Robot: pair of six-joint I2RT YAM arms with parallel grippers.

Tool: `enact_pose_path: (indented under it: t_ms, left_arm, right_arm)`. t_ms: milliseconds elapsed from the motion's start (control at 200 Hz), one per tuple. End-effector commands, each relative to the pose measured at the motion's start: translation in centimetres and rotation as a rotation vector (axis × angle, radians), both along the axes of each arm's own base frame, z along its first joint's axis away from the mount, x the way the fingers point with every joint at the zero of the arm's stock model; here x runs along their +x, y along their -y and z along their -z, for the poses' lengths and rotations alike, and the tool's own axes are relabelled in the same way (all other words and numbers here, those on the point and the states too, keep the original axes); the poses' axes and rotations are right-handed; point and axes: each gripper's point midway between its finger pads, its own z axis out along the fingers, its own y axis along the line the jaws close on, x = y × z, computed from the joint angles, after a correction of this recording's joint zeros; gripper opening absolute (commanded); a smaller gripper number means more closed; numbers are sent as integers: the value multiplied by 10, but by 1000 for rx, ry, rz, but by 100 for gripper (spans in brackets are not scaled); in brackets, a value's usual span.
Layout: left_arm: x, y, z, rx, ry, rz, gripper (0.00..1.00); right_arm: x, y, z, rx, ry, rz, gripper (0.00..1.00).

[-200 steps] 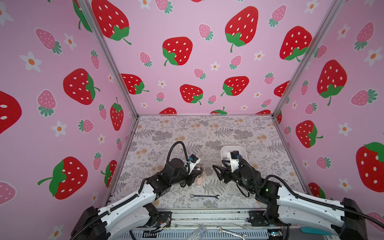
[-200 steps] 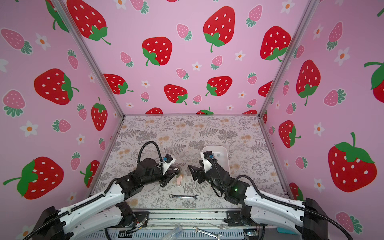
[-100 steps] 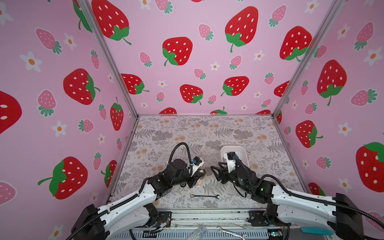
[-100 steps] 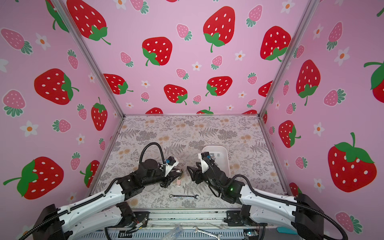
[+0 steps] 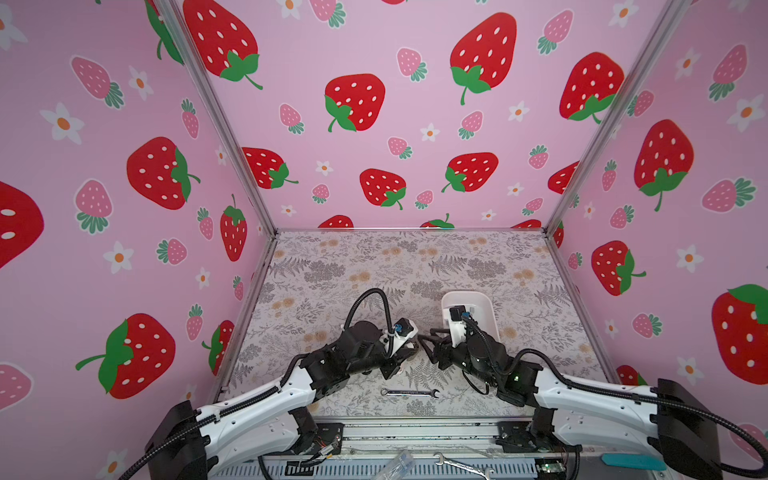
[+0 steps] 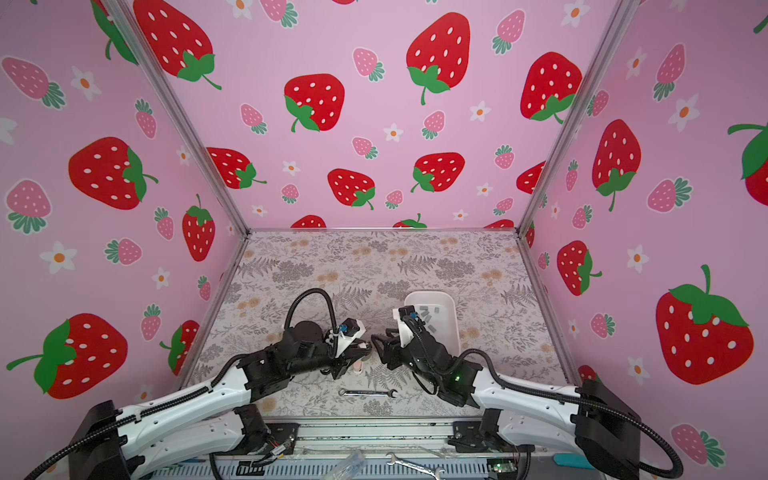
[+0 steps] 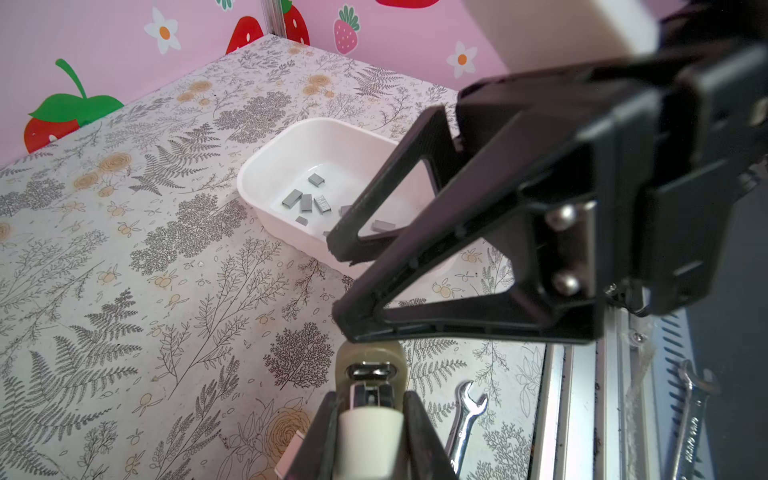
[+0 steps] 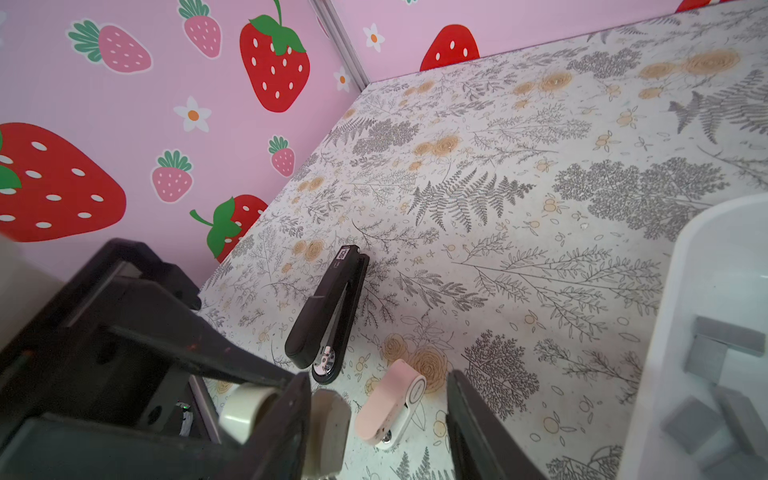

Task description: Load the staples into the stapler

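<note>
Grey metal staples (image 7: 305,203): kept loose in the white tray (image 7: 266,174) on the surface, none yet taken up. Cream stapler (image 7: 365,361): clamped in the closed left gripper (image 7: 370,411); the right gripper (image 7: 340,289), half open and empty, is best squared on its nose before being closed, so the magazine is opened without twisting.

Robot lab booth: strawberry-print walls (image 5: 374,50), aluminium posts (image 5: 227,133), floral tabletop (image 5: 374,257), robot arms (image 5: 257,403).
</note>
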Motion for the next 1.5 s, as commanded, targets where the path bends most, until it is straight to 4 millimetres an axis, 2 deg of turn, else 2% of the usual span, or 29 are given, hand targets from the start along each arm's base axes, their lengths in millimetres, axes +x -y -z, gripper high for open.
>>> enact_pose_path:
  t_ms: [0,205,400,595,705,1010,1496]
  left_arm:
    - [7,9,-31,-50,70,3,0]
    - [10,17,-29,-23,76,19,0]
    - [18,18,-21,12,90,-20,0]
    - [13,17,-29,-11,110,1,0]
    - [5,17,-35,-42,114,34,0]
    - [2,14,-35,-51,136,42,0]
    - [-7,8,-44,-102,147,52,0]
  right_arm:
    - [-6,-1,9,23,-48,-10,53]
    - [-8,1,13,17,-57,-11,52]
    - [-10,0,5,33,-45,-21,53]
    - [-7,0,17,-9,-54,0,52]
    - [-5,-1,23,-24,-66,12,40]
    - [-2,-3,26,-5,-78,28,20]
    - [-4,4,36,6,-97,43,19]
